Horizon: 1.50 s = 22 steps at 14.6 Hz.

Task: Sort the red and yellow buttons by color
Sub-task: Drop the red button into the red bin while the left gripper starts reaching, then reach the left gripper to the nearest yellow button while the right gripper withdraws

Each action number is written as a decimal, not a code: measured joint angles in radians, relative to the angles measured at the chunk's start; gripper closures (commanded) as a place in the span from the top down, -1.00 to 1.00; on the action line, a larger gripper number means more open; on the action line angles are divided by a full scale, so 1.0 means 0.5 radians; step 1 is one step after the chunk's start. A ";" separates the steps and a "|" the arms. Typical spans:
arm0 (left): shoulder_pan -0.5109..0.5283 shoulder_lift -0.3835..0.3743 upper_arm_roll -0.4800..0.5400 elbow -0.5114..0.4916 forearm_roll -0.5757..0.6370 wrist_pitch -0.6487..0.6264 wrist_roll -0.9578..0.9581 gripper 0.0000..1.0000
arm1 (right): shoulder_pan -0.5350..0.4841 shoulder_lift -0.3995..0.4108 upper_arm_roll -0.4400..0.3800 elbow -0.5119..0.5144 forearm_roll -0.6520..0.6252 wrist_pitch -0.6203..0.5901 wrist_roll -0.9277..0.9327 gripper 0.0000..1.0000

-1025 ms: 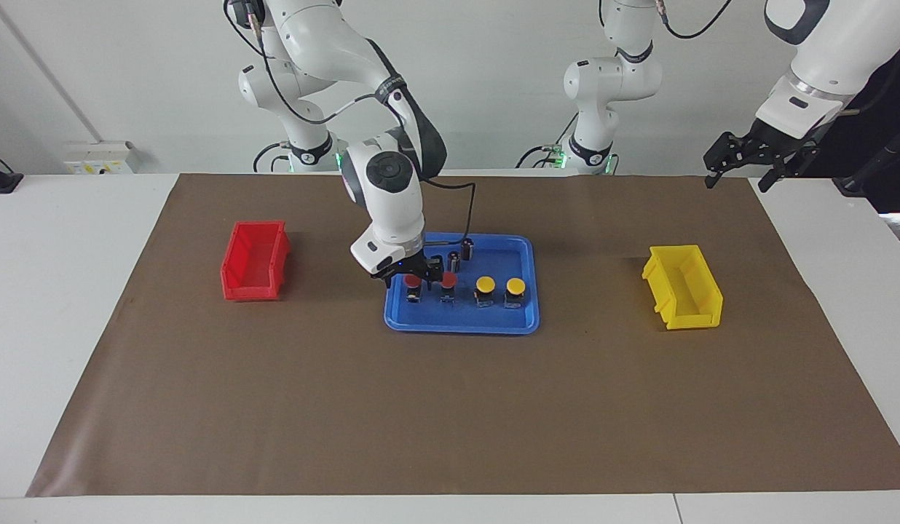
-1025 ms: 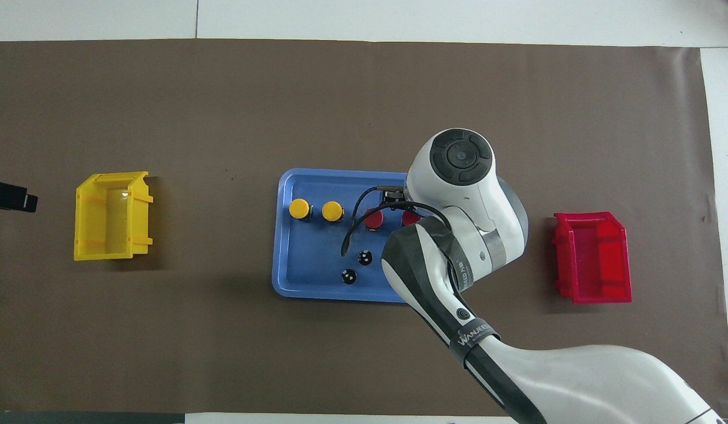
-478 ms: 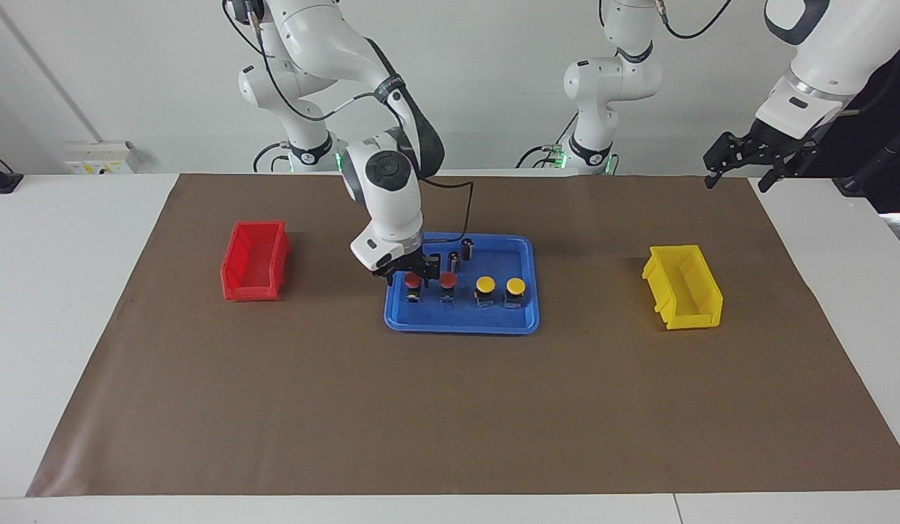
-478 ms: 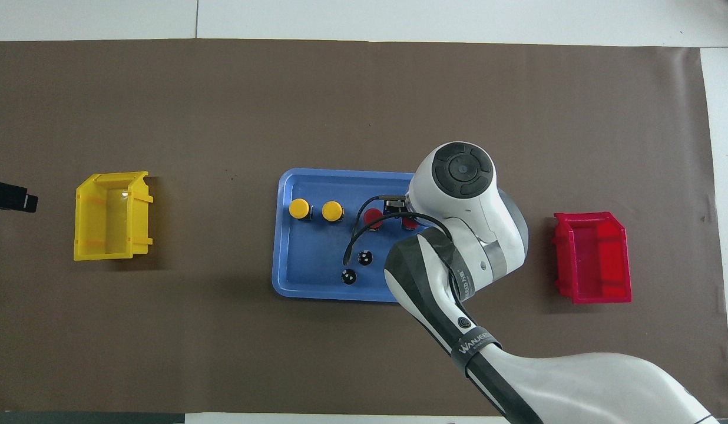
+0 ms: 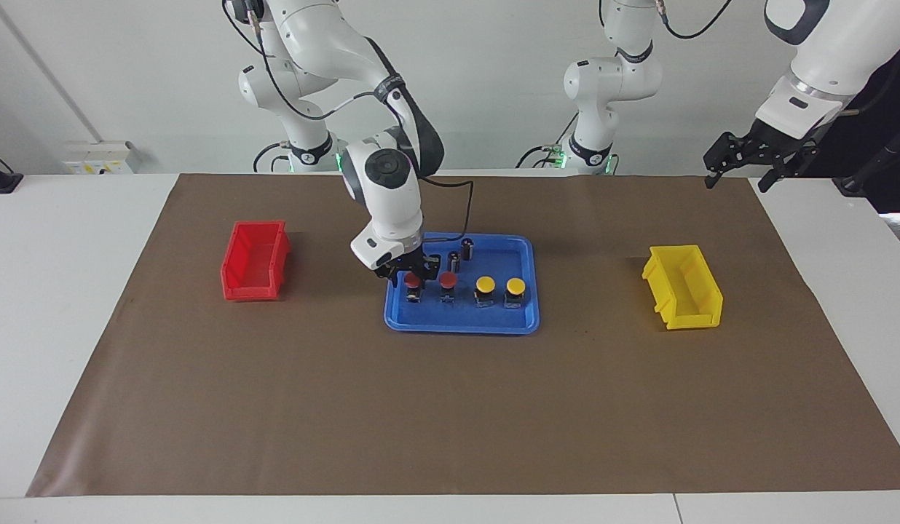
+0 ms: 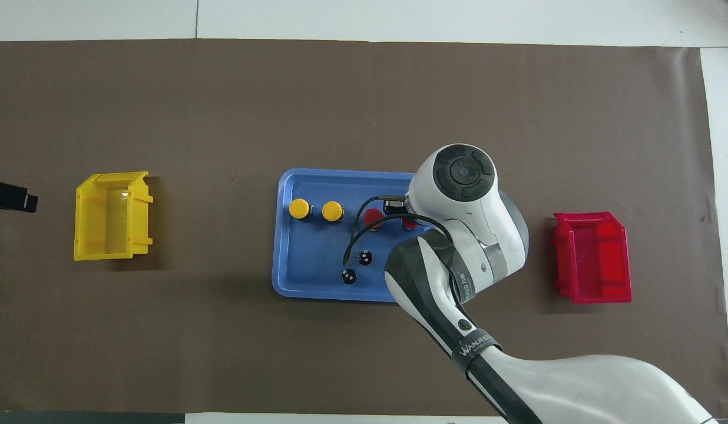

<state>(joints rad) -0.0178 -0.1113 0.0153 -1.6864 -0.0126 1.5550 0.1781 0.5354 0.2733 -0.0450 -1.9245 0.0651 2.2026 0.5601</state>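
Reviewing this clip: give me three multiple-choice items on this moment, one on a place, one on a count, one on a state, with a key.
1. Where do the four buttons stand?
A. in the red bin
B. on the blue tray
C. on the brown mat

2. How many yellow buttons are there?
A. one
B. two
C. four

3. What is in the yellow bin?
A. nothing
B. a red button
C. two yellow buttons

Key:
1 B: the red buttons and yellow buttons stand in a row on the blue tray, with the right gripper down at the end red one.
2 B: two yellow caps show side by side.
3 A: the yellow bin shows only its bare inside.
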 measured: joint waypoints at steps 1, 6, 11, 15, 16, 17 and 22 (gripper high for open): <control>0.000 0.000 0.000 0.000 0.000 0.000 0.000 1.00 | 0.008 -0.001 0.000 -0.002 0.000 0.009 0.000 0.24; 0.000 -0.002 0.000 0.000 0.000 0.000 0.000 1.00 | 0.033 -0.001 0.001 -0.013 0.000 0.033 0.000 -0.04; 0.000 -0.005 0.000 0.000 0.000 0.000 0.000 1.00 | 0.030 -0.007 -0.004 -0.009 0.000 -0.005 0.000 -0.64; 0.000 -0.005 0.000 0.000 0.000 0.008 0.000 1.00 | -0.113 -0.083 -0.014 0.279 0.000 -0.420 -0.131 -0.64; -0.002 -0.005 -0.001 -0.003 0.000 0.040 -0.006 1.00 | -0.200 -0.148 -0.016 0.333 0.000 -0.538 -0.273 -0.64; -0.009 -0.005 -0.009 -0.010 -0.001 0.079 -0.044 1.00 | -0.305 -0.233 -0.021 0.334 0.000 -0.641 -0.453 -0.64; -0.373 0.040 -0.064 -0.174 -0.005 0.396 -0.659 1.00 | -0.839 -0.753 -0.041 -0.173 0.001 -0.725 -1.175 -0.64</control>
<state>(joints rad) -0.2044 -0.0916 -0.0167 -1.7732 -0.0152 1.7532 -0.1516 0.1160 -0.1032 -0.0657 -2.0109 0.0657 1.8399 -0.0273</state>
